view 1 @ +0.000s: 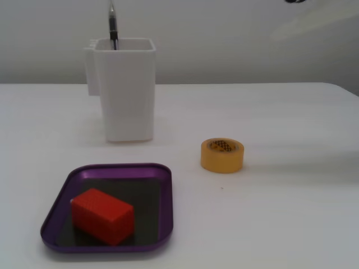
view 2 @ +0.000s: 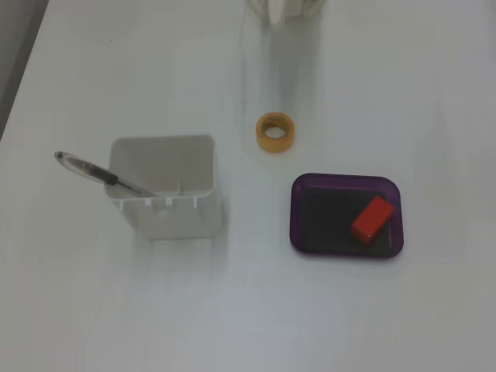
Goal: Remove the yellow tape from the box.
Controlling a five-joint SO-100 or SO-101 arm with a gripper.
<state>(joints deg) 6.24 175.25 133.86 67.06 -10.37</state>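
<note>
The yellow tape (view 1: pixel 222 155) lies flat on the white table, outside the box and to its right; in the other fixed view it (view 2: pixel 276 132) sits above the box. The box (view 1: pixel 56 216), a shallow purple tray with a dark floor, holds only a red block (view 1: pixel 102 216); it also shows in the other fixed view (view 2: pixel 304 232). A pale blurred streak at the top right is my gripper (view 1: pixel 280 32), high above the table and well clear of the tape. A black part of it (view 2: pixel 283 9) shows at the top edge. Its jaws cannot be made out.
A tall white square container (view 1: pixel 126 89) with a pen (view 1: pixel 113 25) in it stands behind the box; in the other fixed view the container (view 2: pixel 163 186) is left of the box. The table's far edge (view 1: pixel 224 84) runs behind it.
</note>
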